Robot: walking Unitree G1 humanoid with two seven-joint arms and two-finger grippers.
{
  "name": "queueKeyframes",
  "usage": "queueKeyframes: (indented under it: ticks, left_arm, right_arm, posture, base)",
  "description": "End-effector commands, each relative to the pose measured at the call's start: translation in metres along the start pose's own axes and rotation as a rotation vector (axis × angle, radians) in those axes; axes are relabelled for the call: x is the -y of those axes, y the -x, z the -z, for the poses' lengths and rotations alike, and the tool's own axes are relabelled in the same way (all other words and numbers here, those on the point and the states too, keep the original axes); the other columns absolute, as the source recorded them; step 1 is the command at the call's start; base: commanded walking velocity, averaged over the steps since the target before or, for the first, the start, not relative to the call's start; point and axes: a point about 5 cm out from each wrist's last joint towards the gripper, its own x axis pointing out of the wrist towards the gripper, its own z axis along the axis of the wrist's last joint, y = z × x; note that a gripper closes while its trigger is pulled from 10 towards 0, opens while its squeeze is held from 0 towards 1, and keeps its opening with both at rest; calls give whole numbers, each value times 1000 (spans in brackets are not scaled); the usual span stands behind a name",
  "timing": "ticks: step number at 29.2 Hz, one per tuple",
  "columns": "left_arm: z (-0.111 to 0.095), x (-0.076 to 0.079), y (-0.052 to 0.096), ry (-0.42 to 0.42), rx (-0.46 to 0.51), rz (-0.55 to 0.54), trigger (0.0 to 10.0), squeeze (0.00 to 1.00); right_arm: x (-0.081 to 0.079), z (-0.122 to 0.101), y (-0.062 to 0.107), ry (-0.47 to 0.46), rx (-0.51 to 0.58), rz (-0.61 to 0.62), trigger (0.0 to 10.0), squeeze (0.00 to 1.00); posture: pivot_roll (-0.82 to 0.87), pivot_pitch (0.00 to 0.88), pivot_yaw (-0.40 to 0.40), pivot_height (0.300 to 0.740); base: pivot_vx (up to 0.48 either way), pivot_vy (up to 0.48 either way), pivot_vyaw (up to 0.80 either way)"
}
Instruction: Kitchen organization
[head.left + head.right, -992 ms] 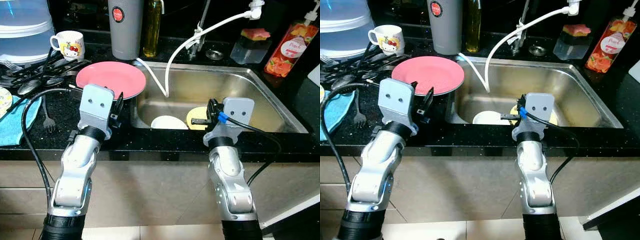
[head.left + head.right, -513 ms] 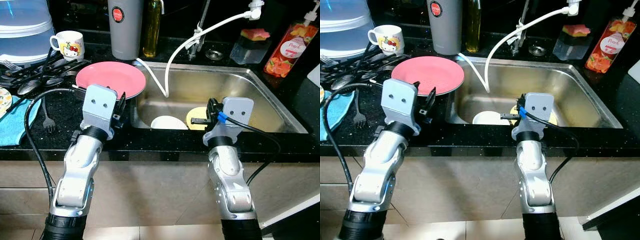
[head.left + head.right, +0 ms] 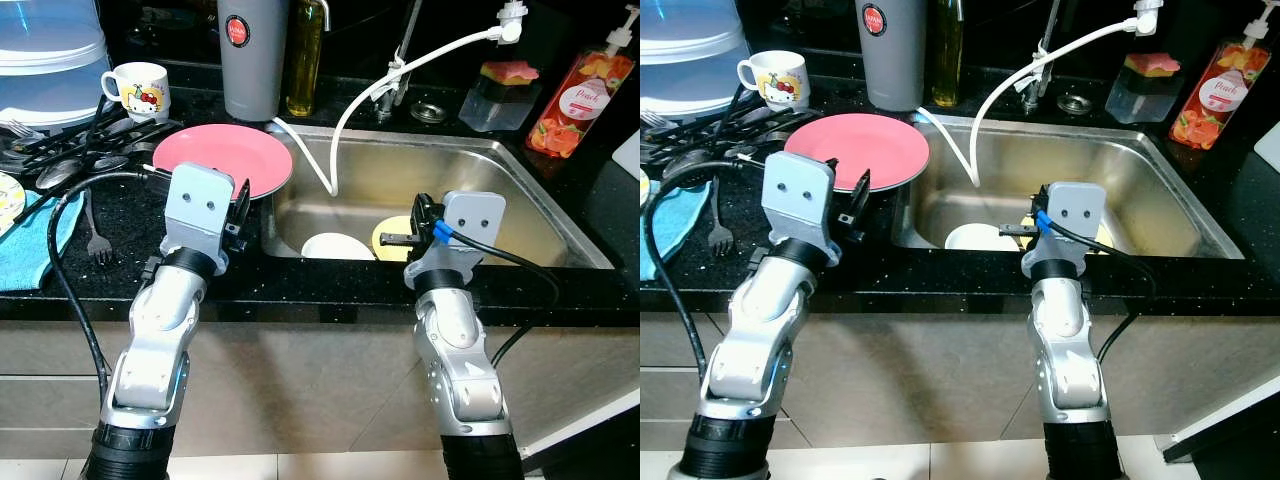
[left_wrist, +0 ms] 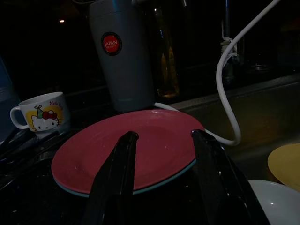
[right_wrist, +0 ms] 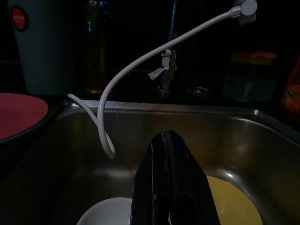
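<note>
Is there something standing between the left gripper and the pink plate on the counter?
Nothing visible does. The left gripper is open and points straight at the pink plate, which lies on the black counter at the sink's edge. The fingertips reach right to the plate's near rim.

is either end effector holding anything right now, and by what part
Nothing is held. The left end effector is open before the pink plate; the right end effector is shut, empty.
</note>
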Motion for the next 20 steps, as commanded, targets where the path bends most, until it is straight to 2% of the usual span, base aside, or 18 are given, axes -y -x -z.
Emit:
queueKeyframes:
  ticks: [1,20]
  left_arm:
    - [4,5,-1,11,-26,17,10000,0]
    - [5,6,0,3,-36,11,10000,0]
  right_arm:
    - [3,2,0,10,-6,10,10000,0]
    - [3,2,0,5,-11,8,10000,0]
  posture:
    - [213,30,-94,740]
    - [213,47,-101,740]
  base:
    - [0,0,0]
    - [0,0,0]
